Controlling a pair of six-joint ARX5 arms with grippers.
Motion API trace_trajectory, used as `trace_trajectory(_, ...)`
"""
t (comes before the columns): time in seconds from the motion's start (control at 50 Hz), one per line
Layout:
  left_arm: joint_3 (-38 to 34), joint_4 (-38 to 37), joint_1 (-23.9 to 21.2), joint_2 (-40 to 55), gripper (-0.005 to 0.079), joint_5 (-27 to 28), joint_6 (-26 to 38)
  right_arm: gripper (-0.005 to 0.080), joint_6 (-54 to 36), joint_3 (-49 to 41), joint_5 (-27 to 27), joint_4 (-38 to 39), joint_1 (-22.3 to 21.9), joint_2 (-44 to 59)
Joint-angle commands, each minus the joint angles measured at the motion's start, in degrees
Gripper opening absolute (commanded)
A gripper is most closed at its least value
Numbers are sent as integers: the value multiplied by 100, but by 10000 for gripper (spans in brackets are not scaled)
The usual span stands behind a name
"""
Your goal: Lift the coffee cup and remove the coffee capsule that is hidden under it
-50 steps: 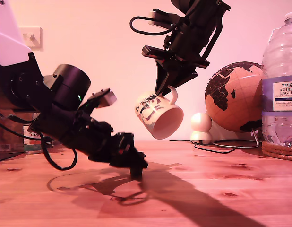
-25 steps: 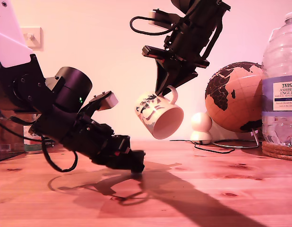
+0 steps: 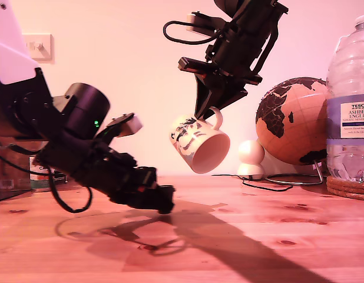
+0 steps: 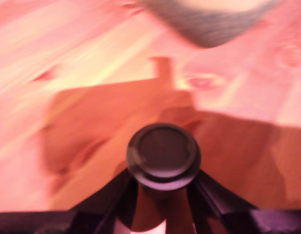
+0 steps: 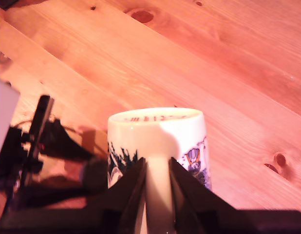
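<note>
Cup up, capsule in the jaws, just off the table.

My second gripper (image 3: 207,112) pinches the cup (image 3: 199,144) by its handle and holds it high and tilted, mouth facing down and toward the exterior view's right. My first gripper (image 3: 164,203) sits low, below the cup and toward the exterior view's left, pressed onto the capsule (image 4: 163,155); the first wrist view shows the pod's round end facing the camera from between the two fingers, so its long axis runs along the gripper's reach. In the exterior view the pod itself is hard to tell from the black fingertips. The table (image 3: 258,236) lies close under the first gripper, apart by a thin gap as far as I can tell. Judgement: the carry should go sideways toward the exterior view's left, away from the hanging cup.
</note>
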Motion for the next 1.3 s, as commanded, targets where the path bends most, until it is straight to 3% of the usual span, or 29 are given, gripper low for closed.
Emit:
trace_trajectory(0.0,24,-4,74,-52,256,17,24,-12,4,31,-22,153,-9,-214)
trace_trajectory(0.74,24,-839,1541,-267,256,4,-28,-12,2,31,-61,229,-20,-214)
trace_trajectory(1.08,24,-973,1777,-267,258,2,-63,-12,2,31,-63,256,-22,-214)
trace_trajectory(1.28,24,-1010,1762,-267,417,136,-61,-12,4,31,-61,260,-22,-214)
